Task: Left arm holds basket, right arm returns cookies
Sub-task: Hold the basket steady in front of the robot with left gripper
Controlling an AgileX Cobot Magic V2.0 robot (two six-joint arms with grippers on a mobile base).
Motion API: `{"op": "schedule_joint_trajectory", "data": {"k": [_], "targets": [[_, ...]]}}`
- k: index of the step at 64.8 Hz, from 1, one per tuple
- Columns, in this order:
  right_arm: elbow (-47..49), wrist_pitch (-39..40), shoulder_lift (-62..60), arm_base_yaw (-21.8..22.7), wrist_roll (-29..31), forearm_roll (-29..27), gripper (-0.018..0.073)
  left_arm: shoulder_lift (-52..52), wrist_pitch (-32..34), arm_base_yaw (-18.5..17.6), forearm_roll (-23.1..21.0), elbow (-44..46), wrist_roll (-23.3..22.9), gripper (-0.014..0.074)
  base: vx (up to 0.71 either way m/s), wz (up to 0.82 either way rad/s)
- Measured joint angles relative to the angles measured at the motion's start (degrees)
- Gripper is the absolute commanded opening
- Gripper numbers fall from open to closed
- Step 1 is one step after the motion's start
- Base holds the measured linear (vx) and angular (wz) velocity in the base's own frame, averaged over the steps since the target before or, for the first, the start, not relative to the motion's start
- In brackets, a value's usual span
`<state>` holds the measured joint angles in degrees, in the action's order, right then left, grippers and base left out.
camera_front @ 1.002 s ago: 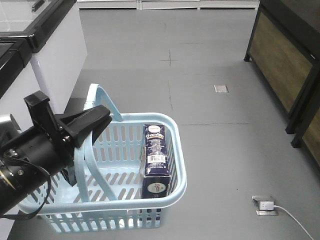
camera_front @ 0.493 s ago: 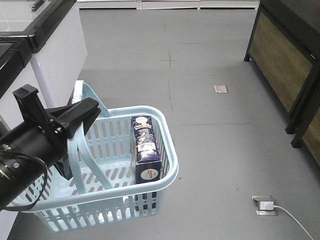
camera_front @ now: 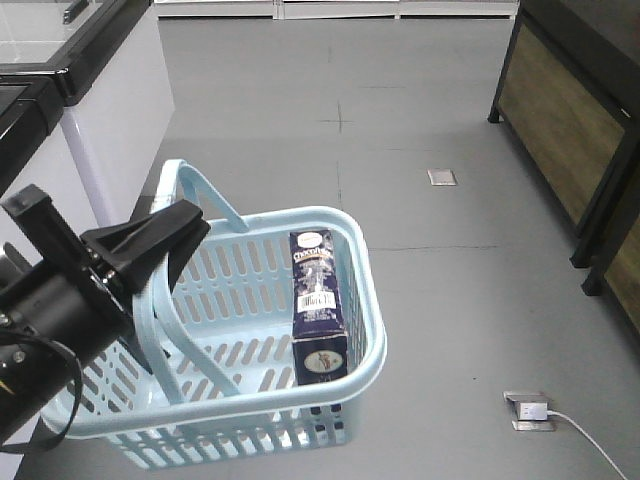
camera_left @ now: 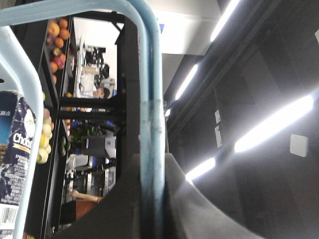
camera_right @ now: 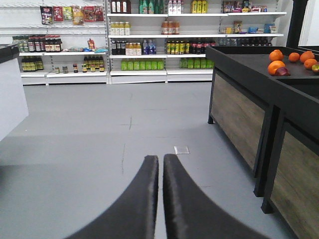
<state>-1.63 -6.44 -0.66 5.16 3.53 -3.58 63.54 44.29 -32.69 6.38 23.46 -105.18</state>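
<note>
In the front view the light blue basket (camera_front: 376, 330) hangs above the grey floor. My left gripper (camera_front: 185, 232) is shut on one of its hoop handles (camera_front: 150, 310). The left wrist view shows that handle (camera_left: 150, 114) clamped between the black jaws of the gripper (camera_left: 152, 199). The cookies (camera_front: 318, 300), a tall navy box with a white barcode patch, stand upright inside the basket near its right wall; their edge (camera_left: 15, 164) shows at the far left of the left wrist view. In the right wrist view my right gripper (camera_right: 161, 160) is shut on nothing and points along the aisle floor.
A white counter (camera_front: 110, 110) stands close on the left. A dark wooden display stand (camera_front: 570, 120) lines the right, with oranges (camera_right: 279, 64) on top. A floor socket plate (camera_front: 442, 177) and a plugged cable (camera_front: 530, 410) lie on the floor. Bottle shelves (camera_right: 149, 47) close the aisle's end.
The basket has swung to the right and a little lower since half a second ago, carrying the cookie box with it. The left gripper stays on the handle.
</note>
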Motion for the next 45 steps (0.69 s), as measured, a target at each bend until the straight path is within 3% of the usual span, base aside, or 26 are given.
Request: {"op": "schedule_joint_trajectory", "data": {"k": [45], "targets": [[0.0, 0.0, 0.0, 0.0, 0.0, 0.0, -0.0006, 0.0, 5.38, 0.0, 2.0, -1.61, -0.72, -0.0003, 0.0, 0.0]]}}
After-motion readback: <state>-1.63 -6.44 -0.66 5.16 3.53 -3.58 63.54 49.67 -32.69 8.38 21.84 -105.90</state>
